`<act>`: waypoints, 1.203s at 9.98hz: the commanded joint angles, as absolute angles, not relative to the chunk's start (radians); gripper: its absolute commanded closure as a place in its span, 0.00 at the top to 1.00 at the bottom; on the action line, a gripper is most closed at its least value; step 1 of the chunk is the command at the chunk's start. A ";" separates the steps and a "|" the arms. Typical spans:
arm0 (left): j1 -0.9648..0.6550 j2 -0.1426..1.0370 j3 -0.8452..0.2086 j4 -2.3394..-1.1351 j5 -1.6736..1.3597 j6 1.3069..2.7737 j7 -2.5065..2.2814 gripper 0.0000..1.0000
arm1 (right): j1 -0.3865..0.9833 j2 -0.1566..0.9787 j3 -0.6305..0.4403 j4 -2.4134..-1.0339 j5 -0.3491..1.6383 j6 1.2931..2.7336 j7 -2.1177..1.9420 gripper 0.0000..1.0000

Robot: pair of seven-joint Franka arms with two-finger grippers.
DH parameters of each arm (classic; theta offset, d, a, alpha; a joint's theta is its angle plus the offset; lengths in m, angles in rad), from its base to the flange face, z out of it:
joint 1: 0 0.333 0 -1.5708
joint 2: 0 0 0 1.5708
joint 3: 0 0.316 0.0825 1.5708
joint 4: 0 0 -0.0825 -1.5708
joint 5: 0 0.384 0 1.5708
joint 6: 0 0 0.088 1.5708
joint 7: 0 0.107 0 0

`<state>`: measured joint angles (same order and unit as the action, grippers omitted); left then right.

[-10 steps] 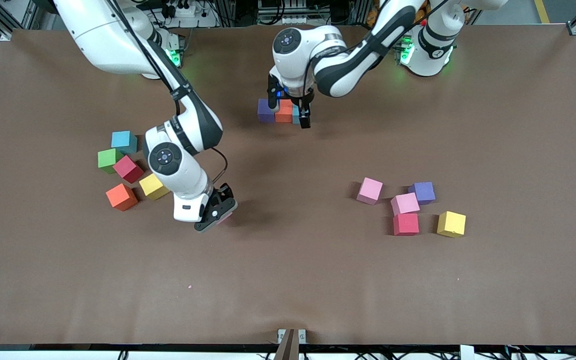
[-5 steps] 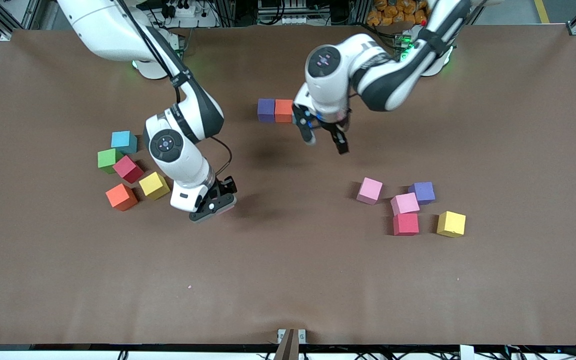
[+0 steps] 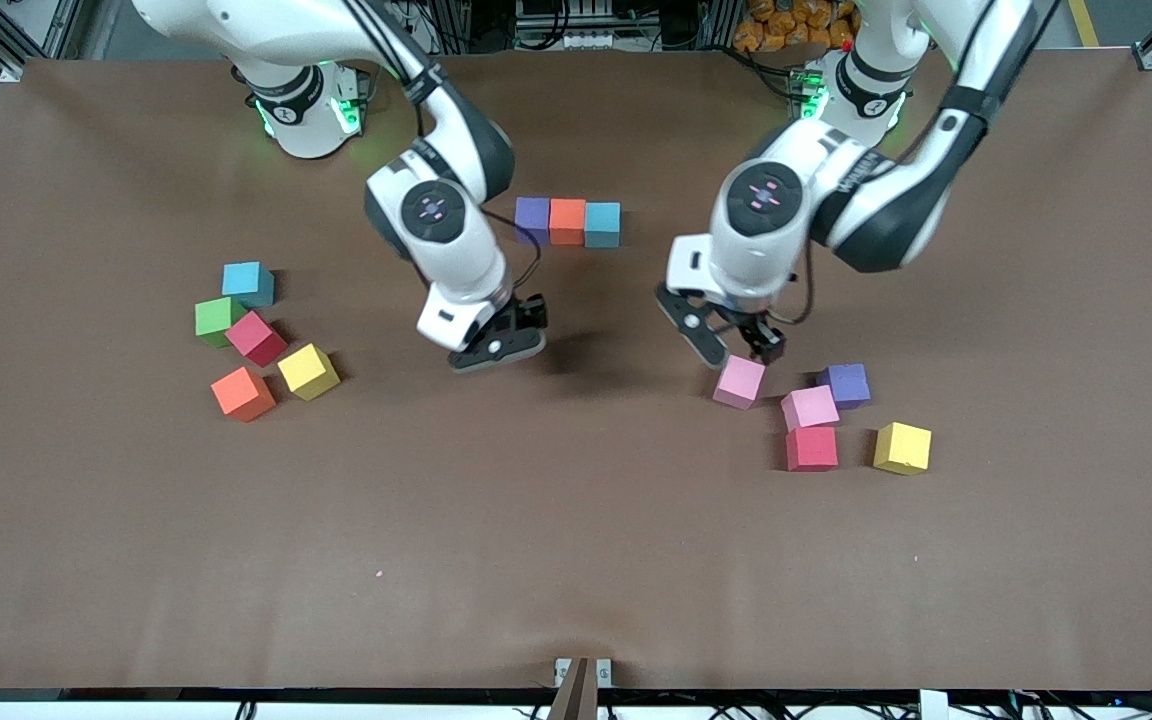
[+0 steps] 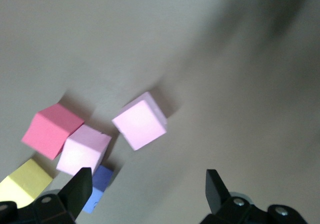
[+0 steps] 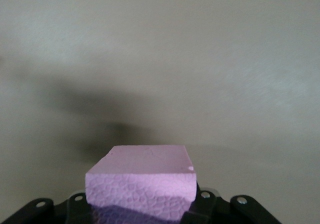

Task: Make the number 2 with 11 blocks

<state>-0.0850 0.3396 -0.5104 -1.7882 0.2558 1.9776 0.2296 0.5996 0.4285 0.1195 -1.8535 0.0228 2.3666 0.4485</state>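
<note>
Your right hand held a pink block up over the bare tabletop. Your left hand was wide open, high above the table. A purple, orange and blue block sat touching in a row.
</note>
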 commanded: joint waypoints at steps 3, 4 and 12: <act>-0.095 0.340 -0.397 -1.761 0.178 1.953 0.114 1.00 | 0.776 0.520 0.107 -1.755 0.023 2.385 0.685 0.48; -0.097 0.348 -0.390 -1.759 0.160 1.954 0.045 1.00 | 0.793 0.531 0.107 -1.750 0.032 2.388 0.698 0.48; -0.126 0.469 -0.385 -1.766 0.155 2.019 -0.250 1.00 | 1.029 0.607 -0.040 -1.758 0.012 2.447 1.141 0.48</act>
<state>-0.1167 0.4472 -0.3934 -1.7731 0.1621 2.0012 -0.2351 0.9957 0.5899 -0.0065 -1.7719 0.0217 2.4574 1.0947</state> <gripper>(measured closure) 0.000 0.396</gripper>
